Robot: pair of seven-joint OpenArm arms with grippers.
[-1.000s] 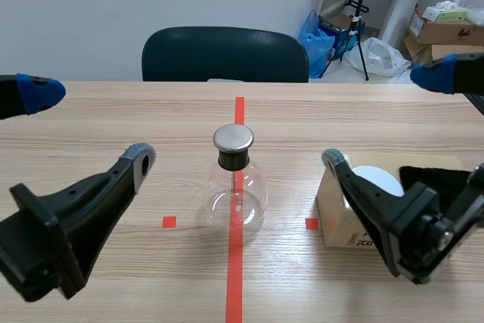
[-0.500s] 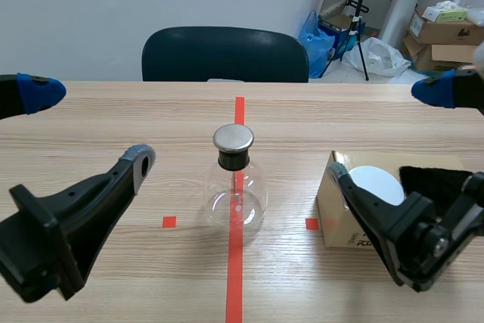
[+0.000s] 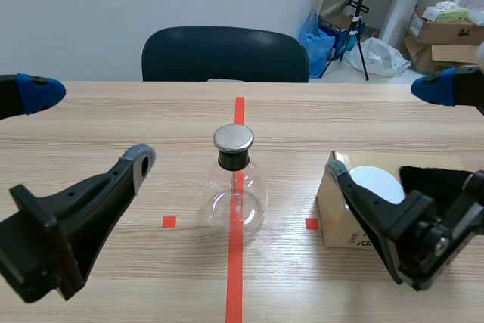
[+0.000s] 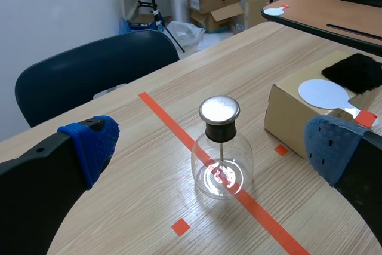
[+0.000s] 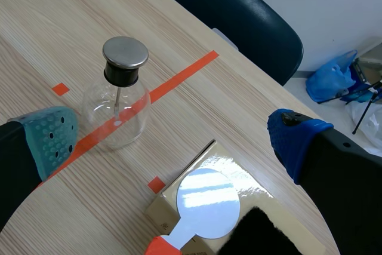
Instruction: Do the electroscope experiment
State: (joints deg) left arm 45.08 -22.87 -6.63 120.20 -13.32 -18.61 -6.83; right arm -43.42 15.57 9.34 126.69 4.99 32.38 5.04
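My left fingers [image 4: 89, 144] and right fingers [image 5: 295, 138] gape open above the pale wooden surface [image 3: 113, 111]; ahead stands a metal-capped clear glass flask [image 3: 235, 187], beyond it a dark blue chair [image 3: 224, 54].

A lab room: tape-marked table [image 3: 113, 111], chair [image 3: 224, 54], cardboard boxes [image 3: 442, 32], tripod [image 3: 361, 13].

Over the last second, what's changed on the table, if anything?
The right pincer drifted slightly lower and to its right above the cardboard box, open, gripping nothing. Nothing was taken hold of or let go. The left pincer, also open, the glass electroscope flask on the tape line, and the white disc and black cloth on the box stayed put.
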